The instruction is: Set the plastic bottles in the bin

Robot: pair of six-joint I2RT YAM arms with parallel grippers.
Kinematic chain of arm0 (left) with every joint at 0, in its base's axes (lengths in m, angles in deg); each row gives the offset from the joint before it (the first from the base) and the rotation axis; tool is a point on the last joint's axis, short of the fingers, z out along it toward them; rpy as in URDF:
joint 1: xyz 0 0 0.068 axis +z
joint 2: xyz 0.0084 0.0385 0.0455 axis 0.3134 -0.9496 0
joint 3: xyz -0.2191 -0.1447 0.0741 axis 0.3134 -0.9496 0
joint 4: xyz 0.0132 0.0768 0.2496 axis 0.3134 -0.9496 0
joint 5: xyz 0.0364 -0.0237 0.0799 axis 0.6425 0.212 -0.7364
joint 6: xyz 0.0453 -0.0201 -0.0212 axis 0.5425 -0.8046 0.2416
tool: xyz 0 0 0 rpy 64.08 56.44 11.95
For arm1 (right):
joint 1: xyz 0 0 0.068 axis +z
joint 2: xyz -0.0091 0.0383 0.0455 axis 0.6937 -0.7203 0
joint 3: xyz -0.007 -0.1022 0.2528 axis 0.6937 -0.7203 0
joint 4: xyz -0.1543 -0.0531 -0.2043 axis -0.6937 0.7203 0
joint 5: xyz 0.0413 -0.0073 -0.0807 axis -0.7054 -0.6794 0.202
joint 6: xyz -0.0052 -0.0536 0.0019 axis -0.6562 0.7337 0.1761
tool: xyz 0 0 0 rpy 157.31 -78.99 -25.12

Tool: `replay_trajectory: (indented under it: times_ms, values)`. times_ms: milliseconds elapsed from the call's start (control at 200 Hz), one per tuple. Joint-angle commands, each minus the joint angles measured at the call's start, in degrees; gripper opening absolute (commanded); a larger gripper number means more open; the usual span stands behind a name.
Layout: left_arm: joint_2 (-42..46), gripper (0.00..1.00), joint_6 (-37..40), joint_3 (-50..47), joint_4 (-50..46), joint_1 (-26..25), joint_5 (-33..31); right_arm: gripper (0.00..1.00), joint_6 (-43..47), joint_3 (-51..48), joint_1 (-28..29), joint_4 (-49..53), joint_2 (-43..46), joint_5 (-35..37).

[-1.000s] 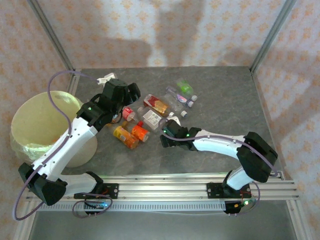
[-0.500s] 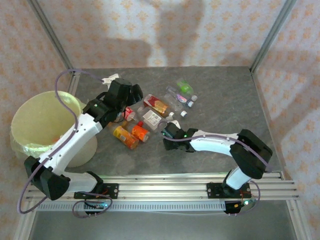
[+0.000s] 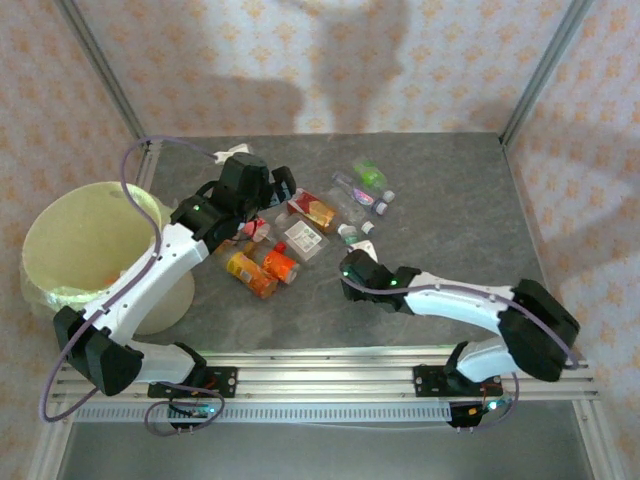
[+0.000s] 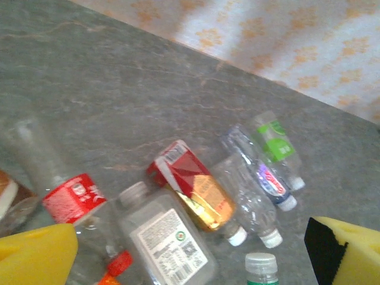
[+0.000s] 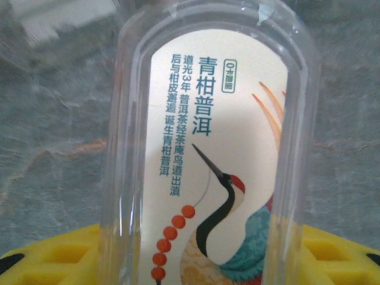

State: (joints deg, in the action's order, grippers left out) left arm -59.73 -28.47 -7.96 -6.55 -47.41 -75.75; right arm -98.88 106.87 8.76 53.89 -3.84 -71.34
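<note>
**benchrat:** Right tool (image 3: 350, 265) has slid a touch toward the near right of the desk (image 3: 450, 190) and drawn its jaws in. The left tool (image 3: 272, 188) has crept further out over the plastic bottles (image 3: 300, 225). That's from the top camera. My read is that one bottle is freshly grabbed and its trip to the bin (image 3: 70, 235) comes next. The pile itself lies mid-desk, well apart from the bin at the left edge.

**yam_fan:** Agreed. Pose-wise, the left arm stretches from its base past the bin, with its wrist bent over the far-left side of the pile. The right arm lies low, elbow kicked out right and forearm running left along the desk.

**benchrat:** On the left wrist cam, the yellow pads (image 4: 35, 255) sit at opposite bottom corners, spread wide and gripping nothing. Below them lie an orange bottle with a red label (image 4: 193, 193), a green-label bottle (image 4: 274, 142) and a white-label bottle (image 4: 169, 240).

**yam_fan:** On the right wrist cam, a clear crane-label bottle (image 5: 214, 148) sits right between the yellow pads, which look snug against both sides. I'd call that a pinch.
</note>
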Motion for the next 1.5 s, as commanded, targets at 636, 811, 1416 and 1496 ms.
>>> replay_trajectory:
  times_ms: [636, 811, 1416, 1496]
  values:
    - [-1.0, 1.0, 11.1, -0.7, 13.9, -1.2, 28.8, 0.42, 20.1, 6.6, -2.1, -32.3, 5.7, -5.5]
    - [-2.4, 1.0, 9.6, -0.6, 14.0, -1.3, 29.5, 0.42, 20.9, 8.5, -2.8, -34.4, 4.6, -6.5]
    - [-5.5, 0.51, 11.3, 0.4, 15.5, -3.8, 32.2, 0.44, 23.3, 12.9, -2.9, -31.7, 3.4, -9.2]
    - [-5.0, 0.45, 11.2, 0.0, 16.4, -3.8, 31.4, 0.45, 23.1, 13.0, -2.9, -31.1, 3.5, -9.6]
